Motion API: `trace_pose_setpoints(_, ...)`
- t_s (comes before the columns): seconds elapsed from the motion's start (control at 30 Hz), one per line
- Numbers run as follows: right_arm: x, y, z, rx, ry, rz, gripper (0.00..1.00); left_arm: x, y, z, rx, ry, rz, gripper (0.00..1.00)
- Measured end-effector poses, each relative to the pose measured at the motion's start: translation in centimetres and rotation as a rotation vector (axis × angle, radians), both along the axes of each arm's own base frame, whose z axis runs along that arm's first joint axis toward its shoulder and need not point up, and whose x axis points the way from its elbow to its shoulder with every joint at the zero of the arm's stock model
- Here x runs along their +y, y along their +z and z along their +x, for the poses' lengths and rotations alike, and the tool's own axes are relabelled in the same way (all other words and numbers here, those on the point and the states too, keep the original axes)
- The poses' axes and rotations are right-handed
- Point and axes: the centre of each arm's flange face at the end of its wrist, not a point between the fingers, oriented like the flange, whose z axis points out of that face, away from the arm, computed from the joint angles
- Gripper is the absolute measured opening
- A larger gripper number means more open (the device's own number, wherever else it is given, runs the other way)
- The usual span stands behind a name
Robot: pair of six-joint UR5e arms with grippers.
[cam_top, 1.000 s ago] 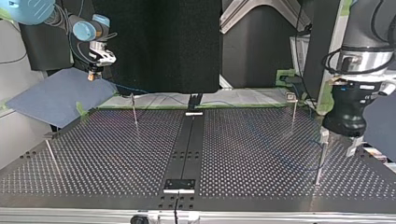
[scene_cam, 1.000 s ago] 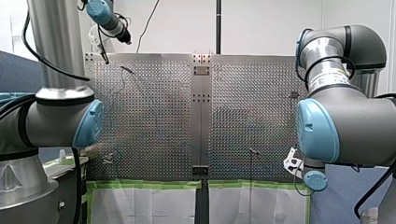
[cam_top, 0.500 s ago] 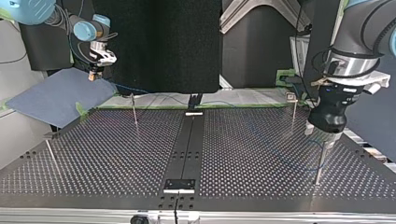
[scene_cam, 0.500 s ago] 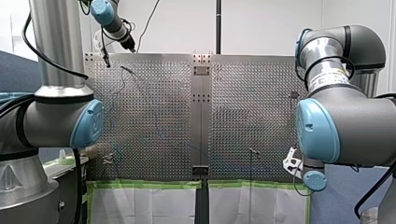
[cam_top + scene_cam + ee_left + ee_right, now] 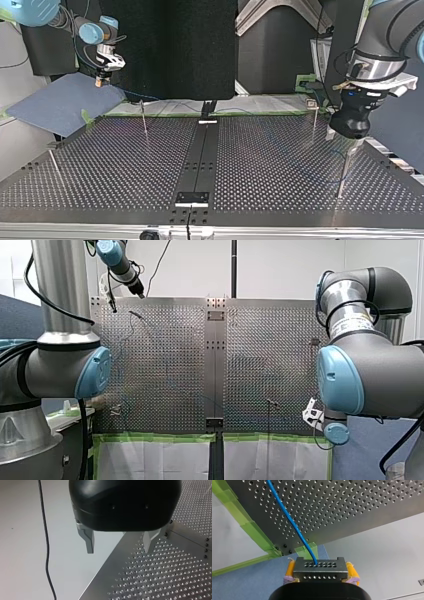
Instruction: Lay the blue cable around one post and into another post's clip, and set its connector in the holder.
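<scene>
In the right wrist view my right gripper (image 5: 320, 576) has its yellow pads shut on a grey perforated connector block (image 5: 320, 570). The blue cable (image 5: 287, 515) leaves the block and runs over the perforated table. In the top view this gripper (image 5: 101, 82) hangs off the table's back left corner, above a blue-grey sheet. My left gripper (image 5: 120, 545) is open with bare metal fingers and nothing between them, over the table's edge. In the top view it (image 5: 345, 141) hovers beside a thin post (image 5: 342, 172) at the right. A post with a clip (image 5: 314, 117) stands behind it.
Two more thin posts (image 5: 144, 120) (image 5: 54, 165) stand on the top view's left half. A black strip (image 5: 200, 155) runs down the table's middle, with a small holder plate (image 5: 191, 198) at its near end. Green tape (image 5: 160, 438) edges the table. A black wire (image 5: 47, 555) hangs beside my left gripper.
My left gripper has swung inward from the top view's right edge toward the posts and tilted. My right gripper and the connector have stayed put.
</scene>
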Motion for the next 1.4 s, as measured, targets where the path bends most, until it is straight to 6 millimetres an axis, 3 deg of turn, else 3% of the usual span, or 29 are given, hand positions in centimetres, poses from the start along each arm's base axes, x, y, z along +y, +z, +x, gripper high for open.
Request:
trace_pose_setpoints(0.47, 0.1, 0.0, 0.3, -0.004, 0.008, -0.001, 0.0, 0.3, 0.0, 0.0, 0.004, 0.021, 0.018, 0.96)
trace_pose_setpoints(1.4, 0.2, 0.0, 0.8, -0.004, 0.018, 0.001, 0.0, 2.0, -0.6, -2.5, 0.148, 0.201, 0.207, 0.96)
